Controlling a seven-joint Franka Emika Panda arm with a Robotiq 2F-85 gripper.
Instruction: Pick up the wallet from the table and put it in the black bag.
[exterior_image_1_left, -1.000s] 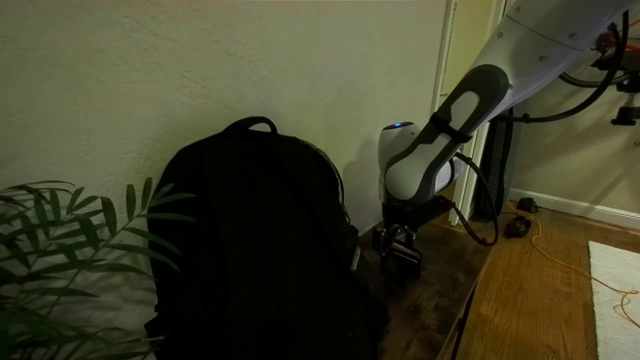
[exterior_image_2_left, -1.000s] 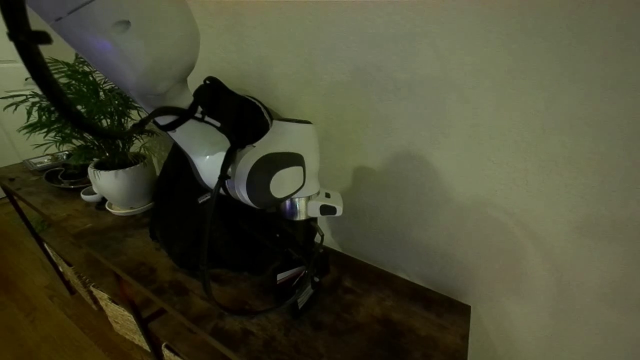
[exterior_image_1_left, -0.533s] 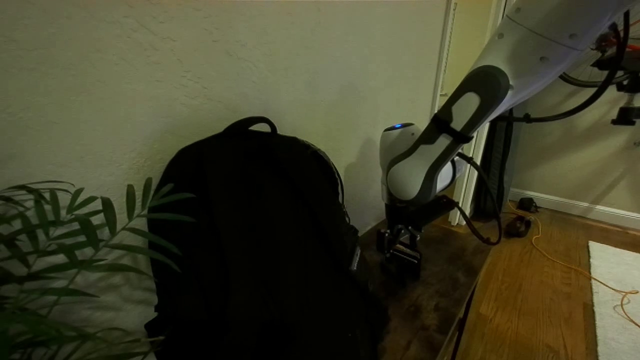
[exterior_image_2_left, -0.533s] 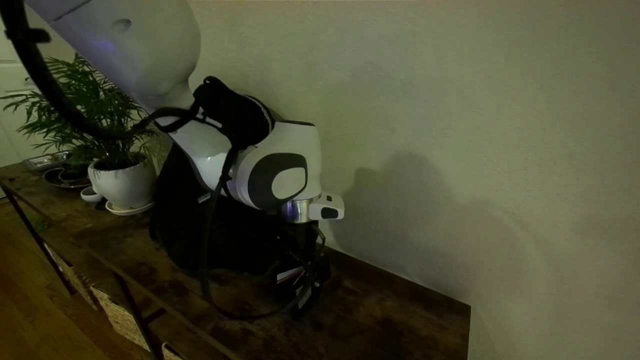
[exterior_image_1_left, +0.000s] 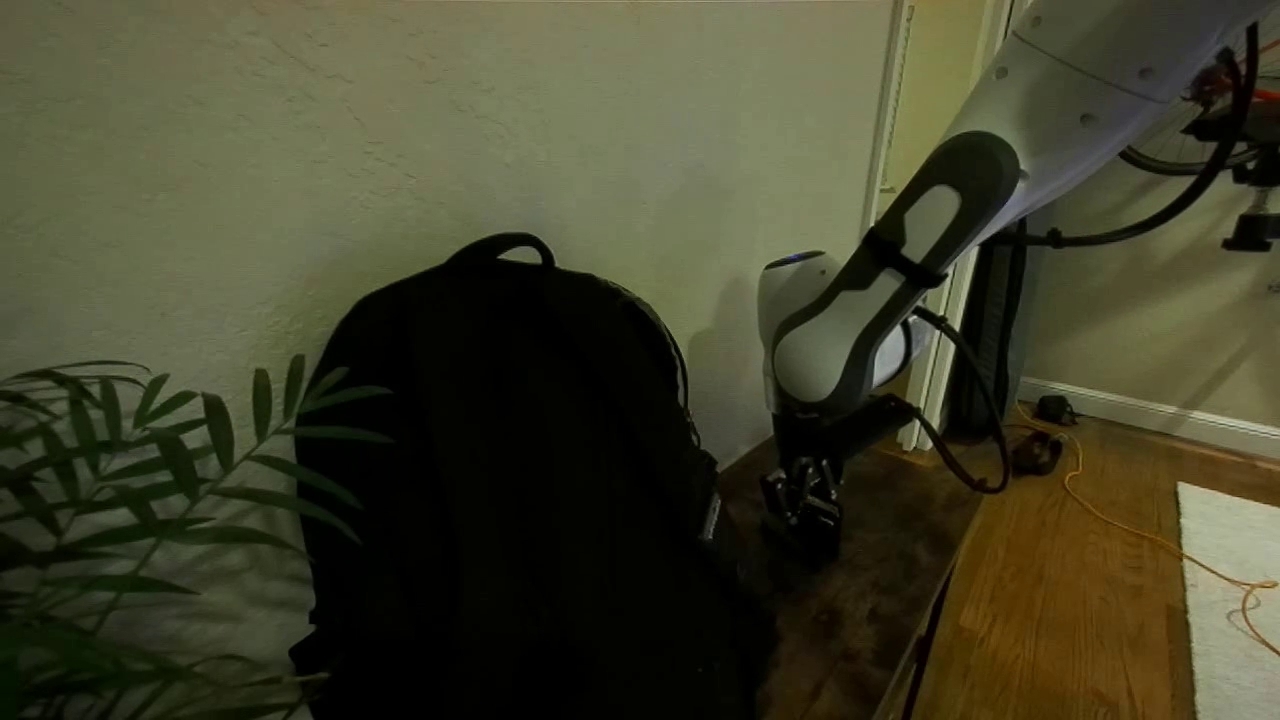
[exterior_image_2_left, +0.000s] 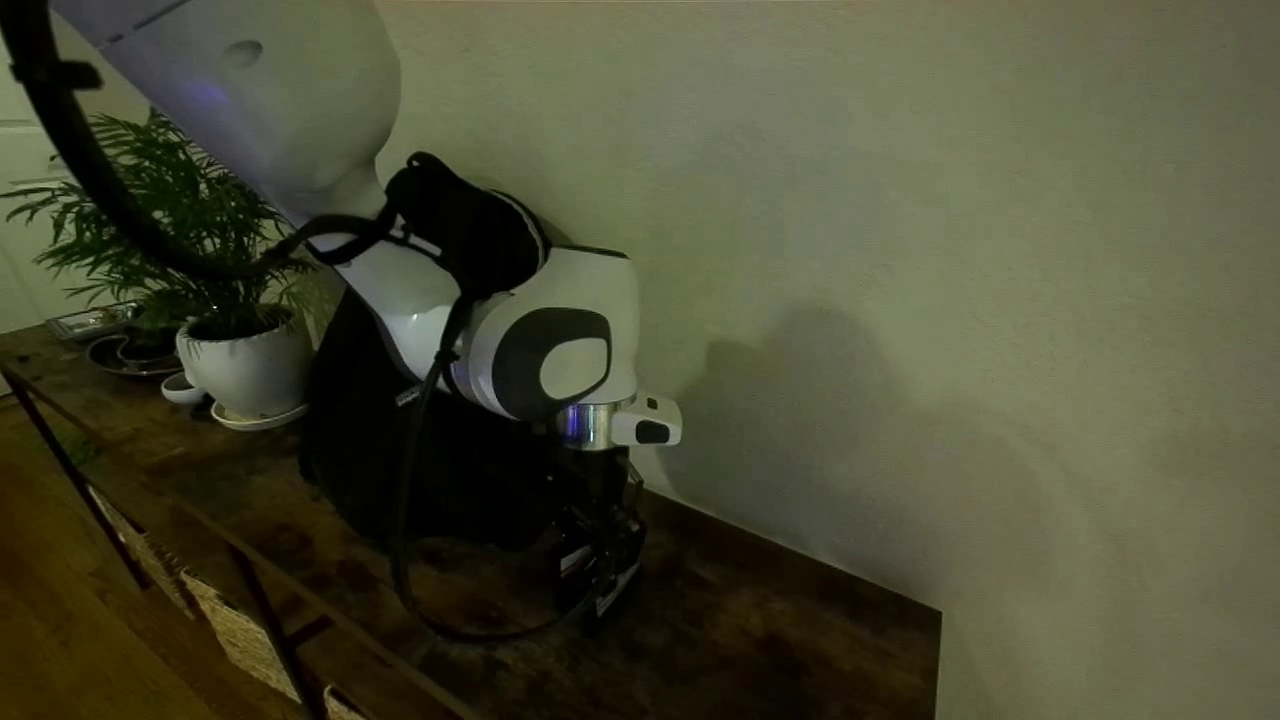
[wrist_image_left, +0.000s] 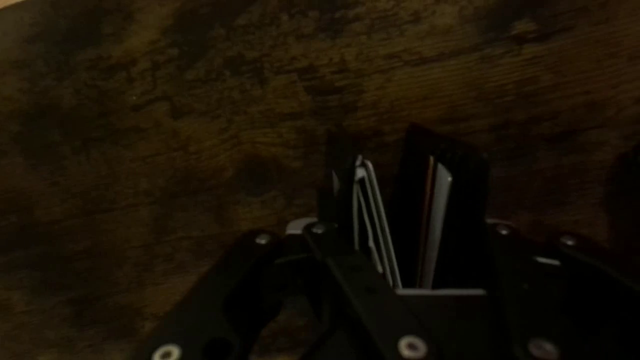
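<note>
wallet (wrist_image_left: 411, 210) stands on edge on the table (wrist_image_left: 200, 125) near the bag (exterior_image_1_left: 520, 480), long axis up the wrist view, leaves splayed topward. my gripper (wrist_image_left: 404, 225) straddles it; i can't tell if fingers pinch.

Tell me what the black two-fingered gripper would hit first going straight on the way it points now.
Most likely the dark brown mottled wooden table below: the gripper points down, with the small black rectangular wallet between its jaws. How much gap lies beneath is unclear.
</note>
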